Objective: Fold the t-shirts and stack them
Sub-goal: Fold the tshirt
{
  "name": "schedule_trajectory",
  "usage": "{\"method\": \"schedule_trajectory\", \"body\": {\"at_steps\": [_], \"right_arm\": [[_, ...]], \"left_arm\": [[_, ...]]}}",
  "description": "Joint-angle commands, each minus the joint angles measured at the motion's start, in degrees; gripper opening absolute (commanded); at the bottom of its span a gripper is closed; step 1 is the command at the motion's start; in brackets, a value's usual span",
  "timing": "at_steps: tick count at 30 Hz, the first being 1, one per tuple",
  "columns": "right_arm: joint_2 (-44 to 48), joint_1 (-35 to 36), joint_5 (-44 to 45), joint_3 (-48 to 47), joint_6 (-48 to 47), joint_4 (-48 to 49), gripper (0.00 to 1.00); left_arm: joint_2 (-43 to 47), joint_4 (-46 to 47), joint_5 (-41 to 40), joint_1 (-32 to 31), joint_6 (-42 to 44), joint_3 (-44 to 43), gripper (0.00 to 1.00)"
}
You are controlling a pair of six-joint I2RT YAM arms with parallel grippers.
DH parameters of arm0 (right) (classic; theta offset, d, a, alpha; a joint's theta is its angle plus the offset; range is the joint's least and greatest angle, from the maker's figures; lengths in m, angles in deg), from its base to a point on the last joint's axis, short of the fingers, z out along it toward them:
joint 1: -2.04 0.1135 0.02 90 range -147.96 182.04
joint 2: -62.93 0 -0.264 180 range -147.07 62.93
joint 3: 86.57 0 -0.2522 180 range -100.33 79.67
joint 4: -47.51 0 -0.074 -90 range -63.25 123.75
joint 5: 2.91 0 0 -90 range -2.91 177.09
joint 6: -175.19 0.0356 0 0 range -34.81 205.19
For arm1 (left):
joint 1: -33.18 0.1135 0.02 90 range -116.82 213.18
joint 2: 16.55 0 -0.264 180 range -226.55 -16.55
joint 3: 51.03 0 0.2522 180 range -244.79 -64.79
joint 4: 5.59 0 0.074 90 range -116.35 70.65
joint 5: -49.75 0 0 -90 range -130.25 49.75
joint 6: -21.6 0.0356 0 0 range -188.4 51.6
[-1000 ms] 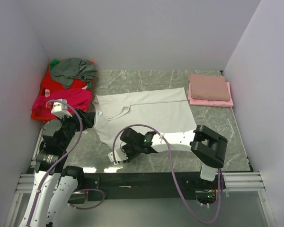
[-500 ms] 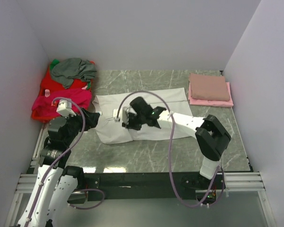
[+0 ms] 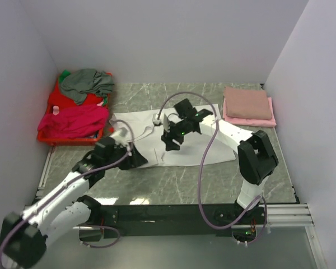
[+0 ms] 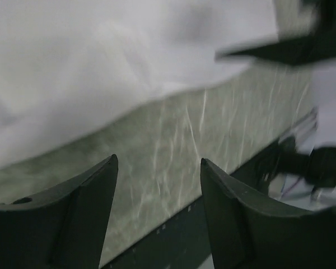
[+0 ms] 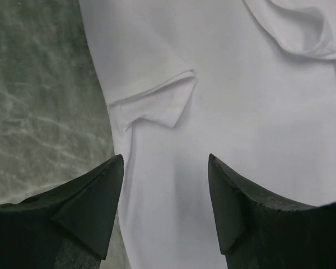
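Fingers of the right gripper [image 5: 165, 162] are spread wide with nothing between them, hanging just above the white t-shirt [image 3: 193, 152]. The short sleeve [image 5: 157, 103] lies doubled in on the body just ahead of the tips. Left gripper [image 4: 158, 162] is also wide and empty, low over the bare marble table [image 3: 173, 188], just beside the shirt's near edge. That view is blurred, so cloth contact can't be told.

The shirt is at mid-frame in the top view, flat on the table and under the right gripper. Its long axis runs left to right, with the collar [image 5: 302, 33] toward the left of the frame and the hem toward the right. It reads as a narrow band, so probably one lengthwise fold is in; a judgement only.

Placement: the left arm seems set near the collar end and the right over the shirt's middle, likely to pinch and bring that end over toward the hem, or to flatten the sleeve first. Loose cotton, may drag or bunch if only one layer is caught.

Folded stack [image 3: 247, 106] of pinkish tees sits at upper right, well apart. Red basket [image 3: 47, 136] at upper left holds a grey t-shirt [image 3: 88, 83] and a magenta t-shirt [image 3: 73, 120], not yet folded.
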Motion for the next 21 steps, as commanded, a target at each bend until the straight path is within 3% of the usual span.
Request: {"method": "schedule_trajectory", "body": {"at_steps": [1,3,8,12,21], "right_arm": [[5.2,-5.5,-13.1,-2.6,-7.4,-12.1,0.69],[8.8,-8.9,-13.8,0.2,-9.0,-12.6,0.69],[15.1,-17.4,-16.7,5.2,-10.3,-13.3,0.69],[17.7,-24.1,-18.5,7.5,-11.6,-14.7,0.69],[17.2,-27.5,-21.5,8.2,-12.4,-15.6,0.69]], "left_arm": [[-8.5,-0.1,-6.0,-12.6,5.4,-6.2,0.65],[-16.4,-3.3,-13.3,-19.0,9.7,-11.4,0.64],[-33.7,-10.9,-26.0,-26.1,17.0,-23.2,0.56],[-40.9,-13.1,-32.9,-29.2,21.6,-27.9,0.49],[-49.8,-17.6,-41.0,-31.1,26.0,-33.8,0.42]]}}
